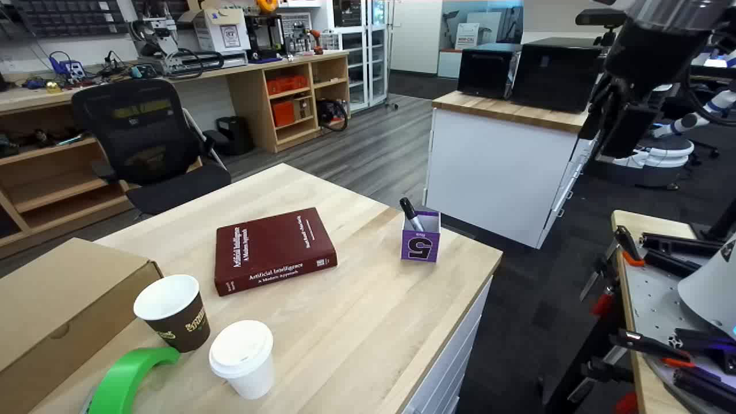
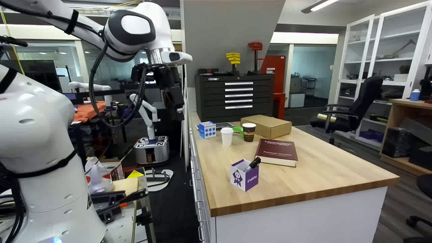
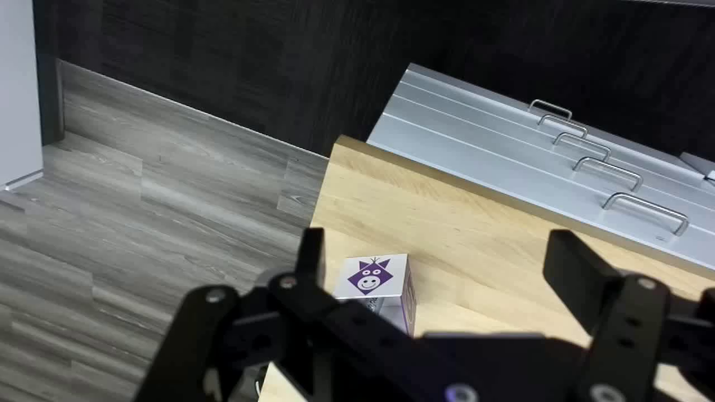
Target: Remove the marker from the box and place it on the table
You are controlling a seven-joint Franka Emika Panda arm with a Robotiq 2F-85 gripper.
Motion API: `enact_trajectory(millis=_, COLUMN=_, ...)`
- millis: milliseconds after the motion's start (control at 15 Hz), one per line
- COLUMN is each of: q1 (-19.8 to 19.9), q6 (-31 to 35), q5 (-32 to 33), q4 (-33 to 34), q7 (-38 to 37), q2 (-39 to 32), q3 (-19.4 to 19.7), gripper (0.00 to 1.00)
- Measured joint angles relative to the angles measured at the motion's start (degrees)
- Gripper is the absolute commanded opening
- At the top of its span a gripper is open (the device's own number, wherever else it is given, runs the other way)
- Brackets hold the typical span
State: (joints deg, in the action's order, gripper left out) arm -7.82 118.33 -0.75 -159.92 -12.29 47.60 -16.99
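The black-capped grey marker (image 1: 410, 213) leans in an open purple-and-white box (image 1: 431, 250), cap end sticking out above the rim. The marker (image 2: 253, 164) and box (image 2: 251, 179) also show in an exterior view, near the corner of the wooden table (image 2: 310, 189). My gripper (image 2: 179, 113) is high up, apart from the box and to its side; it also shows in an exterior view (image 1: 601, 141). In the wrist view my gripper (image 3: 437, 245) is open and empty. The box (image 3: 371, 276) shows there beside one finger; most of the marker (image 3: 373, 303) is hidden behind the gripper.
A dark red book (image 1: 276, 250) lies near the box. Further along the table are a white lidded cup (image 1: 244, 359), a brown cup (image 1: 187, 322), a green object (image 1: 123, 379), a cardboard box (image 1: 63, 299) and a blue-and-white cube (image 2: 207, 130). Drawer handles (image 3: 645, 209) line the table's side.
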Motion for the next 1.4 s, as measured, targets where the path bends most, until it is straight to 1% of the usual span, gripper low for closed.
enact_trajectory(millis=1000, q1=0.18, q6=0.17, q5=0.63, q4=0.48, q7=0.00, q2=-0.07, q3=0.29, gripper=1.00)
enact_trajectory(millis=1200, q1=0.95, q6=2.49, q5=0.80, q4=1.42, q7=0.26, q2=-1.46, q3=1.78, gripper=1.00)
enact_trajectory(millis=1400, q1=2.37, q6=6.39, q5=0.95, q4=3.41, q7=0.93, q2=-5.85, q3=4.05, gripper=1.00)
